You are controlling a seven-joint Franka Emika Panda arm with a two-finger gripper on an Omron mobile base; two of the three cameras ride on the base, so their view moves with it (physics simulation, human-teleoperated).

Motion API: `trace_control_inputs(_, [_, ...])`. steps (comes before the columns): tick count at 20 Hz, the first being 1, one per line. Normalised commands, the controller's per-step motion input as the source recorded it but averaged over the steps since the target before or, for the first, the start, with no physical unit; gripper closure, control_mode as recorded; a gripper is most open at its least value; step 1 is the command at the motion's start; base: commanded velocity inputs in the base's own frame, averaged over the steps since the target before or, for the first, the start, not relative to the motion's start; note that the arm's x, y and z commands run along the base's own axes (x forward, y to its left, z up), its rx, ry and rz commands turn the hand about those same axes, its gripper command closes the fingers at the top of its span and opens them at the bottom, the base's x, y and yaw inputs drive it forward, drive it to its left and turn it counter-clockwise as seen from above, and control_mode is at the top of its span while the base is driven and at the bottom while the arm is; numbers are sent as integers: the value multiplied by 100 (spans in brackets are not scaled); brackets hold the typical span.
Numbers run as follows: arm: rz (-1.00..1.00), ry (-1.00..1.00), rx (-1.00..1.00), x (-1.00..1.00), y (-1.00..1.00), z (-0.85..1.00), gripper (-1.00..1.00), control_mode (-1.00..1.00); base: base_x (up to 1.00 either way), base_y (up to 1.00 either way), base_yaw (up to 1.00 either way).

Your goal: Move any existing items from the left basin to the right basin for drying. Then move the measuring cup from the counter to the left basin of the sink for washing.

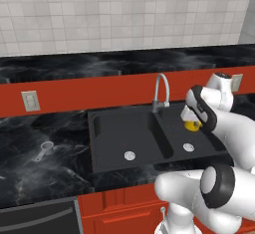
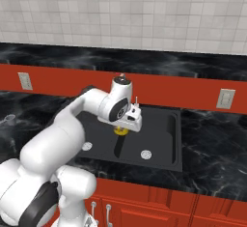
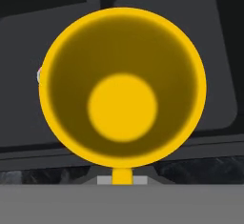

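- My gripper [image 1: 191,121] is pinched on the yellow mug [image 1: 191,125]; in the left base view the mug peeks out just under my hand, clear of the sink floor.
- In the hand view I look straight down into the mug [image 3: 123,87], its open mouth toward me and its handle toward the bottom edge.
- From the left base view I hang over the right basin [image 1: 196,141], the narrower one, with its silver drain below me.
- From the right base view the mug [image 2: 121,131] sits near the divider between the basins; I cannot tell exactly how high it hangs.
- The left basin [image 1: 119,133] lies beside it, under the curved grey faucet [image 1: 160,91].
- The measuring cup [image 1: 45,148] rests on the black marble counter [image 1: 35,173], well apart from the sink, its thin handle pointing toward the front edge.
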Motion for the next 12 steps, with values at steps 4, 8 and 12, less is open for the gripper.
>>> trace_control_inputs(4, [-4, 1, 0, 4, -37, -16, 100, -100, 0, 0, 0])
trace_control_inputs(8, [-3, 2, 0, 11, -37, -26, 100, -100, 0, 0, 0])
trace_control_inputs(12, [-2, 1, -1, 21, -34, -30, 100, -100, 0, 0, 0])
